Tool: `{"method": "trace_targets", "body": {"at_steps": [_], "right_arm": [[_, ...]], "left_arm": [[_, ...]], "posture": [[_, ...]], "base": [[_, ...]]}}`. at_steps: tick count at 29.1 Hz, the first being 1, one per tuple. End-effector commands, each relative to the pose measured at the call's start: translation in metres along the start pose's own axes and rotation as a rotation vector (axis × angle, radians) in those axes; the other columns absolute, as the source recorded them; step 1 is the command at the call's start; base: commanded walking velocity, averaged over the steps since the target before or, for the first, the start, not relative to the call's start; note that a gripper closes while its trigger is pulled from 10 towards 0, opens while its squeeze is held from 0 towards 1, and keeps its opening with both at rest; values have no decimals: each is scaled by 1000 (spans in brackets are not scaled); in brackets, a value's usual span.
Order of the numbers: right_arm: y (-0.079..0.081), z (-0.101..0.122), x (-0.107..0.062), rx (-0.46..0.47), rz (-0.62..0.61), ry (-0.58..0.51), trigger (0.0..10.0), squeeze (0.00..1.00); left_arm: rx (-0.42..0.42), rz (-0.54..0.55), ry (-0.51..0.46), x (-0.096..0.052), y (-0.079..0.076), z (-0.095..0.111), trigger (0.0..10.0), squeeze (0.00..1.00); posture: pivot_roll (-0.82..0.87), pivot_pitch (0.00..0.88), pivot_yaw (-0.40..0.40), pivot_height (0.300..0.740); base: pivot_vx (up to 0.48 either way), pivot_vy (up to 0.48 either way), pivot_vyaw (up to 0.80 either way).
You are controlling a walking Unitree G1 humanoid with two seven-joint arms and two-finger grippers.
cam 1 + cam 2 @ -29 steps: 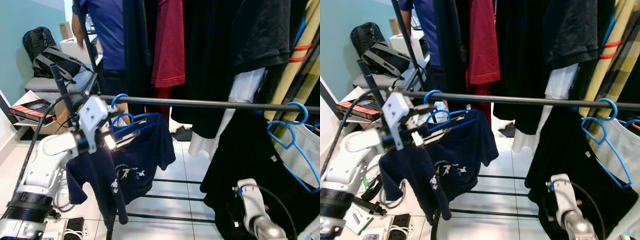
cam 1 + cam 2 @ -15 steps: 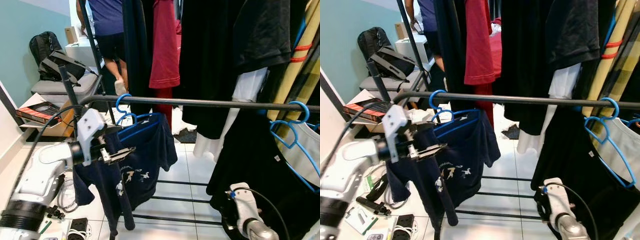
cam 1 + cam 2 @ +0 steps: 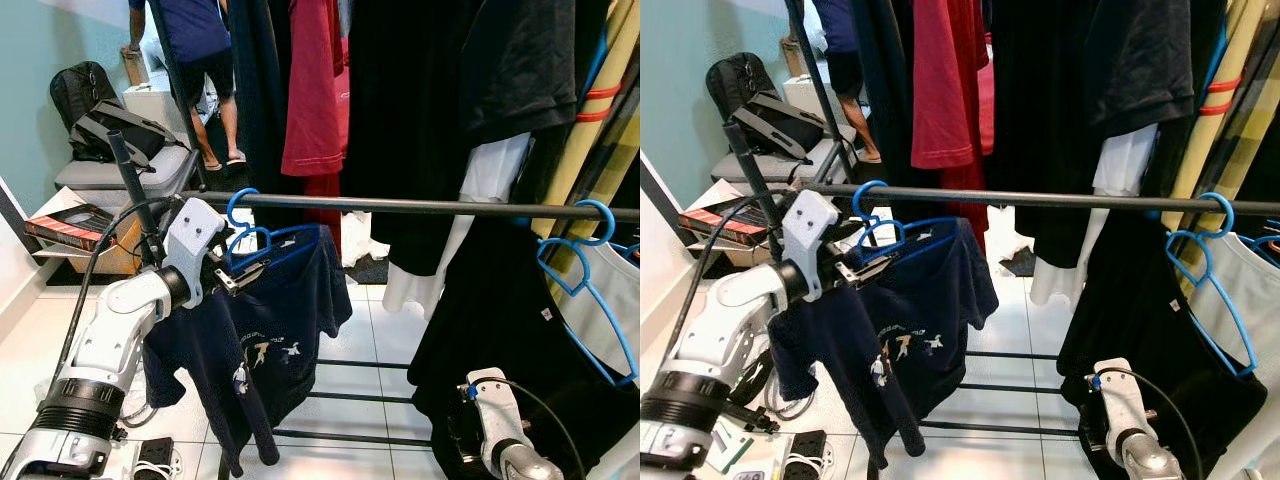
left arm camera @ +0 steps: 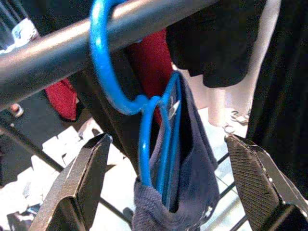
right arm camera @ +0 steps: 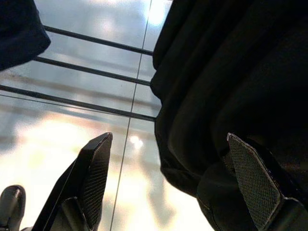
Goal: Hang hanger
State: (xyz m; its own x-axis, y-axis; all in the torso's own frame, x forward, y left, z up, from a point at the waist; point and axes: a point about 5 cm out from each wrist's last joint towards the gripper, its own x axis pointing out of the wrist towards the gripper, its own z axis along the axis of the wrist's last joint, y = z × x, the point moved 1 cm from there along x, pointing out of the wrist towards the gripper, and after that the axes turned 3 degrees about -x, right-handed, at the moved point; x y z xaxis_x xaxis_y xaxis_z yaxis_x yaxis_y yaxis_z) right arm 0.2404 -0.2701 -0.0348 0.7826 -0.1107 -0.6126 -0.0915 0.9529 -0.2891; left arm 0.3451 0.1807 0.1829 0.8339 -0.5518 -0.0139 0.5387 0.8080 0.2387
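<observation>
A blue hanger (image 3: 238, 208) carrying a navy T-shirt (image 3: 275, 330) has its hook over the black rail (image 3: 420, 208) near the rail's left end. My left gripper (image 3: 248, 274) is just below the rail at the hanger's left shoulder, open. In the left wrist view the hook (image 4: 103, 62) curls over the rail and the hanger's neck (image 4: 147, 144) hangs between my spread fingers (image 4: 86, 178) without touching them. My right arm (image 3: 498, 425) hangs low beside a black garment, and its gripper (image 5: 169, 137) is open over the tiled floor.
Black garments (image 3: 480, 90) and a red one (image 3: 318, 90) hang from a higher rail behind. A second blue hanger (image 3: 585, 262) hangs at the rail's right end. A backpack (image 3: 110, 125) and boxes stand at the back left, where a person (image 3: 195, 60) stands. Cables (image 3: 150, 455) lie on the floor.
The camera has barely shifted. My left gripper has come down a little, closer to the hanger's shoulder. The person at the back has stepped farther away. The hanger stays on the rail.
</observation>
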Motion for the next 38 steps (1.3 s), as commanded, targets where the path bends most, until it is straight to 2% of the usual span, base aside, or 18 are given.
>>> {"method": "trace_targets", "body": {"at_steps": [1,5,6,7,9,10,12,15,20,23,29,33,37,38], "right_arm": [[3,2,1,1,5,-15,10000,0],[0,2,0,3,3,-12,10000,0],[0,-2,-1,4,3,-2,10000,0],[0,-2,-1,4,3,-2,10000,0],[2,-8,-3,5,7,8,10000,0],[2,-8,-3,5,7,8,10000,0],[1,-7,-3,4,9,4,10000,0],[-2,-5,-2,3,7,0,10000,0],[-2,-2,-1,4,5,1,10000,0],[6,-3,0,4,9,10,10000,0],[14,-2,1,6,13,13,10000,0],[22,4,5,6,19,1,10000,0],[20,6,5,8,18,-7,10000,0],[13,4,3,9,12,-6,10000,0]], "left_arm": [[-7,18,31,-1,5,-4,10000,0],[-10,46,74,-4,10,-11,10000,0],[-47,55,46,-3,10,-10,10000,0],[-47,55,46,-3,10,-10,10000,0],[-158,26,-30,7,-3,-7,10000,0],[-158,26,-30,7,-3,-7,10000,0],[-236,3,-90,16,-12,-3,10000,0],[-264,21,-121,23,-10,-1,10000,0],[-258,33,-117,30,-8,-1,10000,0],[-243,60,-104,33,-6,-2,10000,0],[-236,122,-83,33,3,-5,10000,0],[-235,148,-14,29,9,-17,10000,0],[-240,158,28,27,12,-24,10000,0],[-228,165,42,27,14,-26,10000,0]], "posture": [[-101,0,51,740],[-96,0,51,740],[-93,0,50,740],[-93,0,50,740],[-92,0,47,740],[-92,0,47,740],[-92,0,47,740],[-93,0,49,740],[-98,0,56,740],[-101,0,59,740],[-104,0,62,740],[-104,0,63,740],[-104,0,64,740],[-104,0,64,740]], "base": [[0,0,0],[0,0,0],[0,0,0],[0,0,0],[0,0,0],[0,0,0],[0,0,0],[0,0,0],[0,0,0],[0,0,0],[0,0,0],[0,0,0],[0,0,0],[0,0,0]]}}
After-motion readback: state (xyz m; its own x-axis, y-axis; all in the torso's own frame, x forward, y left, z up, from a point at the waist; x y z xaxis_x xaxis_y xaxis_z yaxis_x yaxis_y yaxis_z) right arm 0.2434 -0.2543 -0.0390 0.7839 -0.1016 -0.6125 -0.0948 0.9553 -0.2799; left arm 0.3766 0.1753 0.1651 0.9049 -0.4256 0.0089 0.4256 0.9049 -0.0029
